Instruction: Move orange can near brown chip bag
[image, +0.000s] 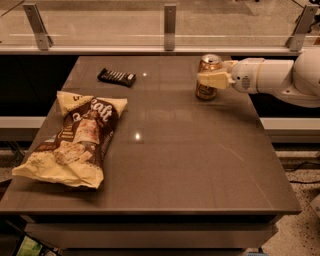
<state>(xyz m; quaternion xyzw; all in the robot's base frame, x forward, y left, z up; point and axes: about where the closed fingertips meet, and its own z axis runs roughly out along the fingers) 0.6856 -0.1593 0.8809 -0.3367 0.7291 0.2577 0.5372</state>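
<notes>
Gripper (210, 79) clasps slim, upright metal orange can (205, 93).

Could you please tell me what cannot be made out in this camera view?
Camera view:
- Orange can: the hand, at the far right of the table, covers its middle and lettering.
- Robot arm: cut off by the right edge.
- Candy bar wrapper: print too small to read.

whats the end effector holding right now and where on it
The end effector grips the slim orange-gold metal can around its middle; the can stands upright on the brown table.
</notes>
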